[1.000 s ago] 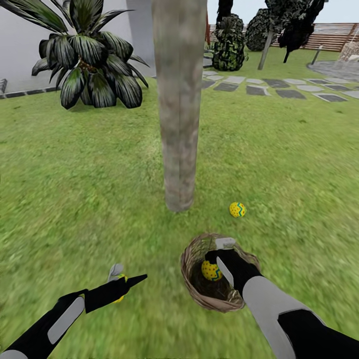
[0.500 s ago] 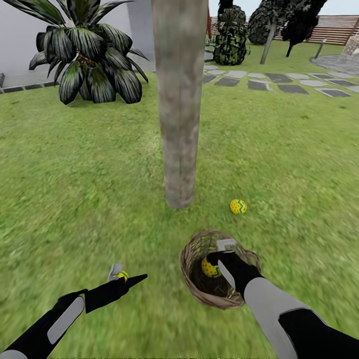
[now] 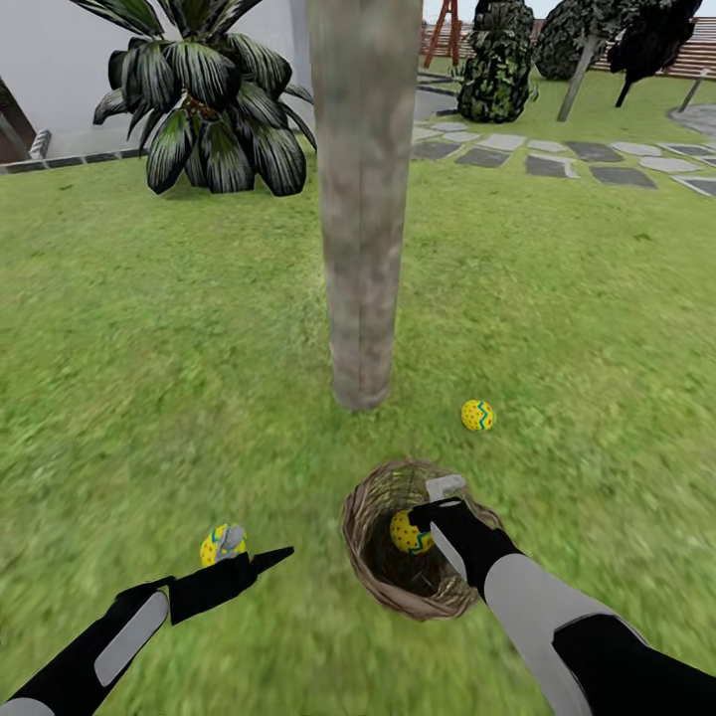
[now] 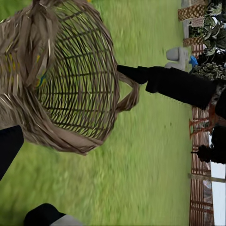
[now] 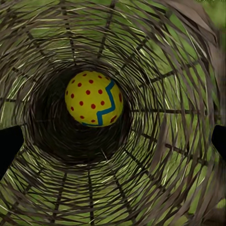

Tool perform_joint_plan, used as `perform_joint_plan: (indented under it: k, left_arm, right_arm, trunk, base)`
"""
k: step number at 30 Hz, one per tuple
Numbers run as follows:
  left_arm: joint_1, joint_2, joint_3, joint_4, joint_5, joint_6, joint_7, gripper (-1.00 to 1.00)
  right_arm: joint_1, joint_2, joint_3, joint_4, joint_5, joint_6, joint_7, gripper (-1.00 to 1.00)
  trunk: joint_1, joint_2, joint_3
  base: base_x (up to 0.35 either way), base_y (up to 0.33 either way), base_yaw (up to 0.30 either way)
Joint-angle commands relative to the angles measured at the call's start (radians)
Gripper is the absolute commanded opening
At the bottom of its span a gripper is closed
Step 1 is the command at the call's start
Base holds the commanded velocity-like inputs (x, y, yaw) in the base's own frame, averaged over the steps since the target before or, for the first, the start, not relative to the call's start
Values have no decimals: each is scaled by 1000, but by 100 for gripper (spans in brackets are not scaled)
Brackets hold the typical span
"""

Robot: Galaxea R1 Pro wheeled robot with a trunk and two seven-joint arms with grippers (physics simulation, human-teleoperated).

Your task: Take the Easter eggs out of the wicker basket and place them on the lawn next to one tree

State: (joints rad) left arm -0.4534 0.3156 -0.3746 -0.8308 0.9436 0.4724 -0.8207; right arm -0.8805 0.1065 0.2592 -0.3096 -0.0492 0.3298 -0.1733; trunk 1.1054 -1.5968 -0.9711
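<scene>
The tree's [image 3: 363, 249] bare trunk rises from the lawn [image 3: 149, 378] straight ahead. One Easter egg [image 3: 477, 415] lies on the grass to the right of its base. The wicker basket [image 3: 383, 582] stands upright on the grass in front of the trunk, with a second egg [image 3: 406, 532] [image 5: 94, 99] deep inside. My right gripper [image 3: 430, 502] is open at the basket's mouth, its fingertips [image 5: 9, 146] wide apart and short of that egg. A third egg [image 3: 214, 545] rests on the grass just outside my open left gripper [image 3: 259, 545], which holds nothing.
A spiky palm [image 3: 204, 109] stands at the back left by the white house wall [image 3: 60, 70]. A stone path [image 3: 557, 164] and dark cone-shaped trees [image 3: 497, 60] lie at the back right before the slat fence. Grass spreads all around the trunk.
The egg that was mostly hidden behind my left gripper now shows more clearly on the grass. The basket has shifted slightly left with my right gripper inside. The head view has tilted a little.
</scene>
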Motion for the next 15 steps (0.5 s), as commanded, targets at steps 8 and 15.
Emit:
perform_joint_plan:
  k: [8,15]
  left_arm:
    - [-1,2,0,1,1,0,-1,100]
    - [0,3,0,1,2,0,-2,100]
  right_arm:
    - [1,7,3,5,0,1,0,100]
    - [1,7,17,35,2,0,0,100]
  trunk:
    - [0,0,-10]
    - [0,0,-18]
  base:
    - [0,-47,188]
    - [0,0,188]
